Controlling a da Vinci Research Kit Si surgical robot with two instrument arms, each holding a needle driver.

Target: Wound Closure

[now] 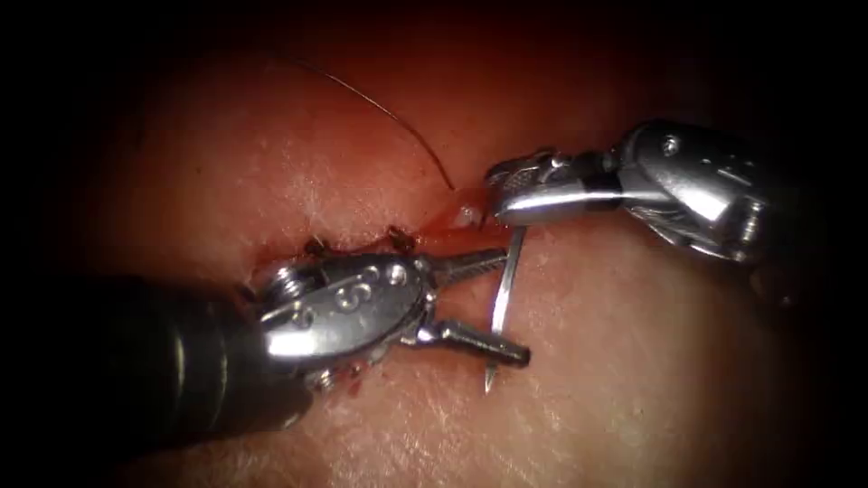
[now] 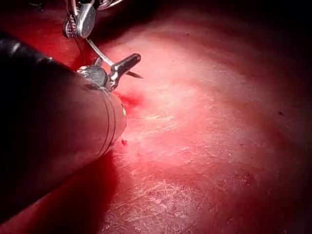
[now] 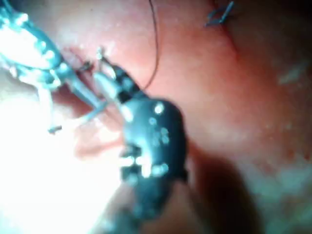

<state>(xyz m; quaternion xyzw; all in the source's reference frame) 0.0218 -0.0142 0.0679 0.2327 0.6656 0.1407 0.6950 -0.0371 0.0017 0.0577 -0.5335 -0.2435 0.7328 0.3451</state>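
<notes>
The cut (image 1: 443,226) runs across the tissue (image 1: 633,361), wet with red fluid. My right tool (image 1: 497,194) comes in from the right with its jaws shut on the curved needle (image 1: 506,280) at its rear end, just right of the cut's end. The needle hangs down over the tissue, and its point (image 1: 488,381) is free, not in the tissue. My left tool (image 1: 514,305) stands open around the needle, its lower jaw crossing over the shaft near the point, and holds nothing. In the left wrist view the needle point (image 2: 136,75) pokes out past that jaw. Dark thread (image 1: 398,117) arcs from the far left down to the cut.
Two dark stitch knots (image 1: 312,244) (image 1: 398,237) sit along the cut, above the left tool's wrist. Red fluid spots lie under the left tool (image 1: 348,384). Cut thread ends (image 3: 219,14) show in the right wrist view.
</notes>
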